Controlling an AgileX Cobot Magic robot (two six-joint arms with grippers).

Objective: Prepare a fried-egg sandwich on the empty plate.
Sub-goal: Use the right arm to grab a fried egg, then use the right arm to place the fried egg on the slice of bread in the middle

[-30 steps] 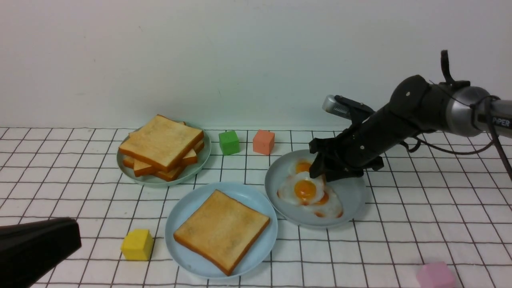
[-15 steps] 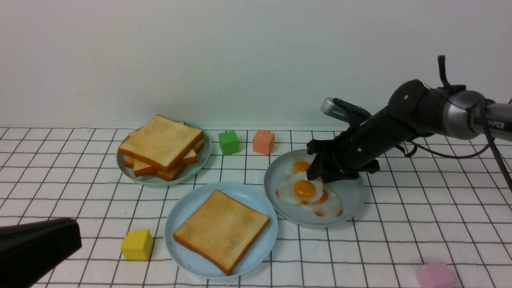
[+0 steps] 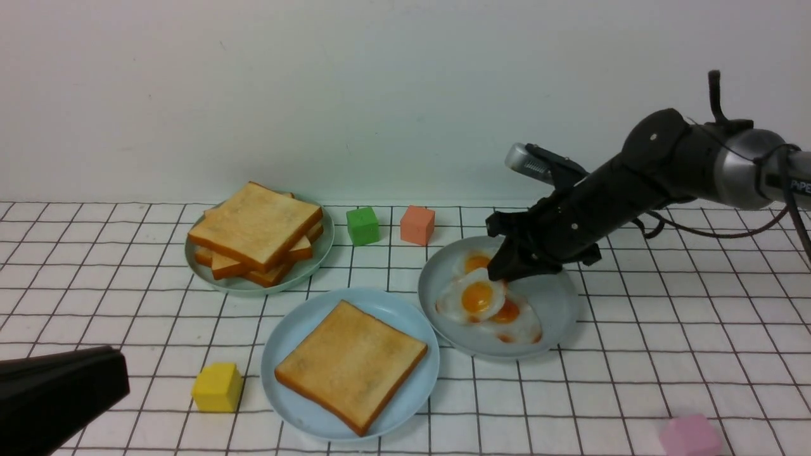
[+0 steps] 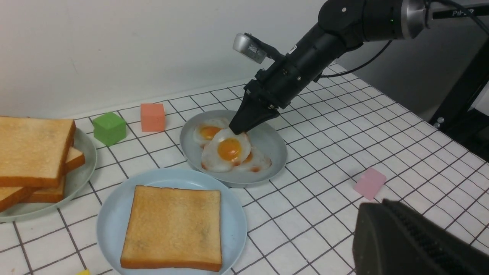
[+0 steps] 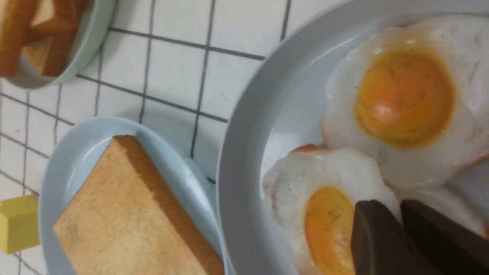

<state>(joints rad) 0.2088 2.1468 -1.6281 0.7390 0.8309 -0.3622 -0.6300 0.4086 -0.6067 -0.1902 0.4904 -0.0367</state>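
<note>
From the front, the right gripper [image 3: 497,273] leans down over the duller grey-blue round plate [image 3: 557,310]. Its jaws are drawn narrow and pinch the far edge of the topmost white fried egg with an orange yolk [image 3: 475,297], which rests on a small heap of other eggs. Just beside that plate, nearer the camera, the light sky-blue round plastic plate [image 3: 298,411] carries one square golden-brown toast slice [image 3: 351,364] lying flat, and that is all of the sandwich so far. Down at the near left of the white gridded desk [image 3: 665,329], the left gripper [image 3: 57,392] hangs well apart from the plates, jaws closed together. Over to the left wrist view, the right gripper [image 4: 238,129] comes to a dark point on the rim of that fried egg [image 4: 228,149], and the toast slice [image 4: 174,225] sits square on the sky-blue plate [image 4: 114,214]. Now the right wrist view, close in: two dark fingers [image 5: 376,240] stand almost together at the fried egg [image 5: 324,214], with the toast slice [image 5: 126,217] just beyond the grey-blue plate's wall [image 5: 244,133].
</note>
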